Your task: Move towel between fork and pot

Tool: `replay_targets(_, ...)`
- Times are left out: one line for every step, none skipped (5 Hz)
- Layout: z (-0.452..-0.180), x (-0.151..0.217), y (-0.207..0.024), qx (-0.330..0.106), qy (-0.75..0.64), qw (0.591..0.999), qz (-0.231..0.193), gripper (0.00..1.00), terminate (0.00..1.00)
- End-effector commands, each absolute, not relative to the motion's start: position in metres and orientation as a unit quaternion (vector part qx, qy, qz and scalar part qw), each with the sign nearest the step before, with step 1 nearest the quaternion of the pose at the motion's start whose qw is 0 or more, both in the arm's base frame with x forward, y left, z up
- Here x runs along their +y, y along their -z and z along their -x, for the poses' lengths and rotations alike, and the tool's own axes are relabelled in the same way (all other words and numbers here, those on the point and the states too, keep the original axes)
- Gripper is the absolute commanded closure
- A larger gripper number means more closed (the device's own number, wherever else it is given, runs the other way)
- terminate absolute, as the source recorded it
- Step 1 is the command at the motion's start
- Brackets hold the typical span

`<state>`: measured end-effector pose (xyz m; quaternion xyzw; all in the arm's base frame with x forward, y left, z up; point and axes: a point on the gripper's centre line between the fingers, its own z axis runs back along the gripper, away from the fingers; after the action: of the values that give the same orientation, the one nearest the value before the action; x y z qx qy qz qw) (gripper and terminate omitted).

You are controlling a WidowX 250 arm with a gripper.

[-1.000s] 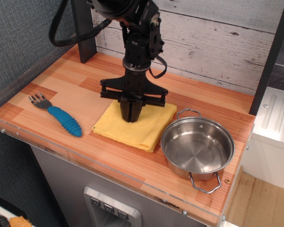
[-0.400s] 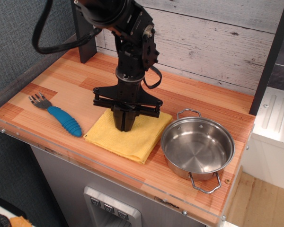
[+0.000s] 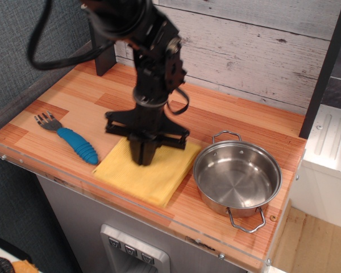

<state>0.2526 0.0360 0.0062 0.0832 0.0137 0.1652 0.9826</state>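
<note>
The folded square yellow terry towel (image 3: 149, 175) lies flat on the wooden worktop (image 3: 227, 116), just left of the shallow shiny stainless-steel pot (image 3: 237, 177), its right corner close against the pot's wall. On the towel's other side, the small fork with dark grey tines and ribbed bright-blue handle (image 3: 71, 140) sits just beside the towel's left corner. The hand (image 3: 142, 160) presses straight down on the towel's rear half with its fingers drawn together; whether they pinch any cloth I cannot tell. The towel looks about placed. The risks I see: the front edge is near the worktop's lip, so more dragging forward could hang it over; a drift towards the fork could nudge it; and lifting off with cloth caught would pull the towel out of place.
</note>
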Motion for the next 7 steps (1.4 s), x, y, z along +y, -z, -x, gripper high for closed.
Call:
replay_targets(-0.24, 0.048, -0.01, 0.018, -0.184, 0.977, -0.102, 1.0, 0.0)
replay_targets(-0.247, 0.051, -0.019, -0.003, -0.189, 0.977, -0.1, 1.0, 0.0)
replay_targets(-0.252, 0.054, -0.026, -0.016, -0.191, 0.977, -0.089, 1.0, 0.0)
replay_targets(-0.257, 0.055, -0.038, -0.034, -0.194, 0.977, -0.082, 0.0, 0.0)
replay_targets(-0.262, 0.056, -0.046, -0.053, -0.205, 0.974, -0.08, 0.0, 0.0)
replay_targets(-0.267, 0.056, -0.053, -0.068, -0.199, 0.974, -0.079, 0.0, 0.0)
replay_targets(-0.27, 0.058, -0.069, -0.077, -0.211, 0.971, -0.087, 0.0, 0.0)
